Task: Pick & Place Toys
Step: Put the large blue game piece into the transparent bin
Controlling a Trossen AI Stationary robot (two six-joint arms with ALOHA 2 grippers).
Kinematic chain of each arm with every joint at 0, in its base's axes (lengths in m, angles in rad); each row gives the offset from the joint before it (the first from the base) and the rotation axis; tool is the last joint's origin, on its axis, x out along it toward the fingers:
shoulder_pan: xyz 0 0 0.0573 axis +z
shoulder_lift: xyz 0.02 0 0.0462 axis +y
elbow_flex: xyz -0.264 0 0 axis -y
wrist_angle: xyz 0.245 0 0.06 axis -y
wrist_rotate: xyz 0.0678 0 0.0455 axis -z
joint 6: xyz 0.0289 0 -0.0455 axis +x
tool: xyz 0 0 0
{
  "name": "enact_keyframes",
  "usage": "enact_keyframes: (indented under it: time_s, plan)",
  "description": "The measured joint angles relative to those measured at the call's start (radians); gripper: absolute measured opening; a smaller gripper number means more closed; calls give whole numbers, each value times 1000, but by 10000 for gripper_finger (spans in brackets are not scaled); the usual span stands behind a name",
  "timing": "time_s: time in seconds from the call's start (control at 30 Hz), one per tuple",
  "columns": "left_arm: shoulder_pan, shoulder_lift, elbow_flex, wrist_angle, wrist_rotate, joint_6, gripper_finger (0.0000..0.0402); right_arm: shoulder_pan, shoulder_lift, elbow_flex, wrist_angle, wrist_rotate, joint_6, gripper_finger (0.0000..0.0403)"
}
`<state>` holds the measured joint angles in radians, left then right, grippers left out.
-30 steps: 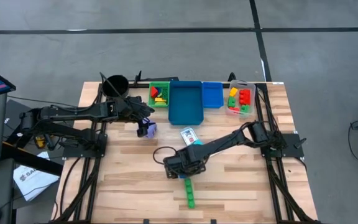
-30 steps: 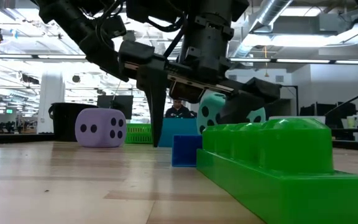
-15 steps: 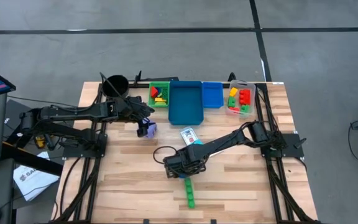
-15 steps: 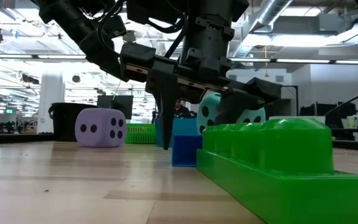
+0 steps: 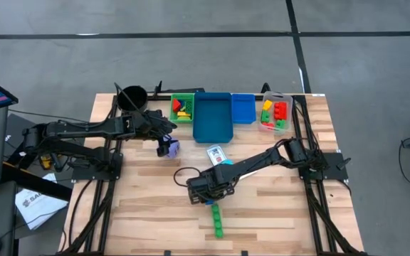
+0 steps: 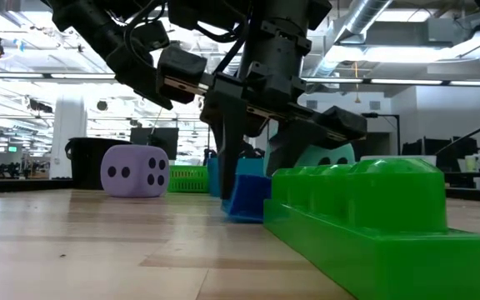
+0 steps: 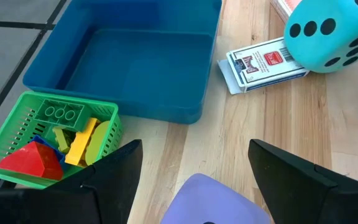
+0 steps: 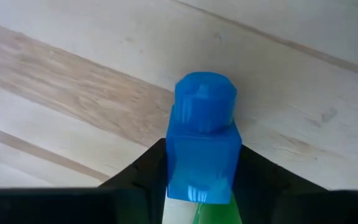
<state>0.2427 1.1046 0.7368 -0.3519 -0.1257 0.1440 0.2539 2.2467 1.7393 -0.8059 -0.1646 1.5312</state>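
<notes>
The small blue brick (image 8: 202, 146) sits on the wooden table (image 5: 148, 213), near the middle of it, and it touches the end of the long green brick (image 5: 218, 219) that lies toward the front edge. My right gripper (image 6: 252, 179) is down on it: one finger stands at each side wall, and both press on the brick, so I am pinching it. In the low view the brick looks a little tilted, with one bottom edge off the wood.

The green brick's long axis runs away from my fingers, toward the front edge, so the blue one lies at its near end, and I must go straight up and not sideways, I think, or I could drag the green one along.

The bins stand in a row at the far edge; the big blue bin (image 5: 212, 117) is the nearest. On the way lie the playing cards (image 7: 266, 64) and the cyan dotted die (image 7: 330, 31), so I need height.

My left gripper (image 7: 194, 177) waits with fingers spread over the purple die (image 6: 134, 171), not touching it.
</notes>
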Motion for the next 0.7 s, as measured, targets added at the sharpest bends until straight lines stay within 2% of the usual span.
enact_keyframes:
  time_s: [0.2,0.37,0.5,0.7]
  plan:
    - [0,0,0,0,0,0,285,6,0,0,0,0,-13,165]
    - [0,0,0,1,0,0,285,22,-24,2,30,13,-79,132]
    - [0,0,0,3,0,0,285,41,-61,33,21,118,-181,133]
    - [0,0,0,26,0,-49,285,54,-165,56,-124,342,-205,133]
